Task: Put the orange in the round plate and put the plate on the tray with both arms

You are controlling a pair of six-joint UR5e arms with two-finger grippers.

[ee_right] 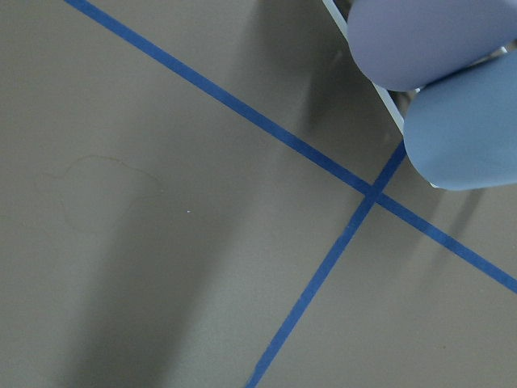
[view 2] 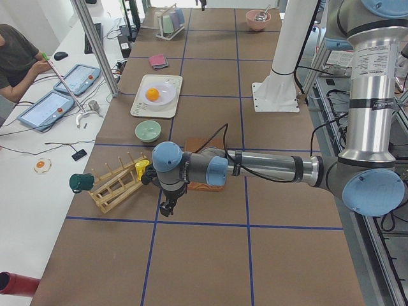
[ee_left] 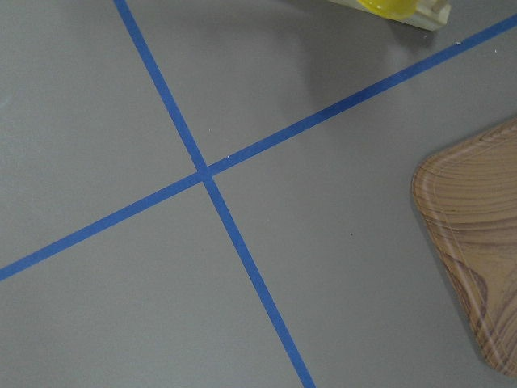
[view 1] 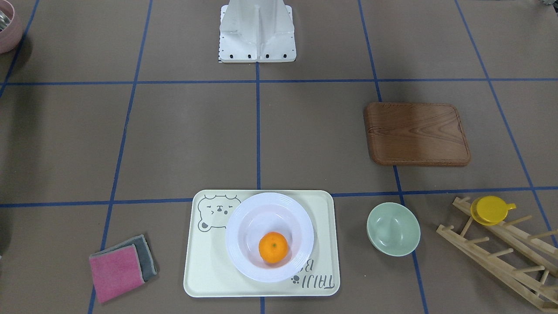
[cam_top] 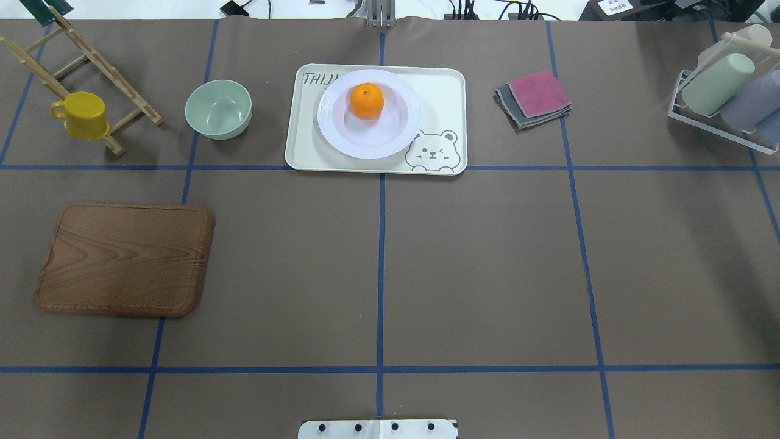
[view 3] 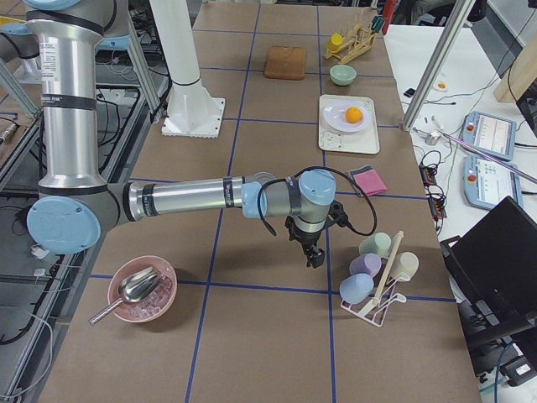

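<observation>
Black left gripper (view 2: pixel 167 207): seen only from the table's end, small and dark at the tip of the near arm, pointing down above the worktop (view 1: pixel 187 139), holding nothing; whether its fingers are spread or pressed together cannot be told.
Black right gripper (view 3: pixel 312 256): also shown only in a side view, hanging over bare worktop beside the rack of pastel cups (cam_top: pixel 725 97) and holding nothing; how far it is open cannot be told.
Wrist views: no fingers show in either; the left one shows blue tape lines and a rounded corner of the wooden board (view 1: pixel 416 133), the right one shows tape and the cut-off ends of a lilac and a blue cup.
Orange (view 1: pixel 273 247): round, finely dimpled skin, lying in the sunken centre of the round plate (view 1: pixel 233 237), off-centre toward the operators' side.
Round plate: glossy white with a wide ridged rim, resting flat on the tray (view 1: pixel 205 270).
Tray: matte cream rectangle with rounded corners; the plate covers part of the lettering and the edge of the bear drawing.
Worktop: brown and dull, gridded with blue tape.
Nearby: smooth pale-green bowl (view 1: pixel 393 229), folded pink and grey cloths (view 1: pixel 117 270), and a yellow cup (view 1: pixel 490 210) on a wooden peg rack (view 1: pixel 501 257).
</observation>
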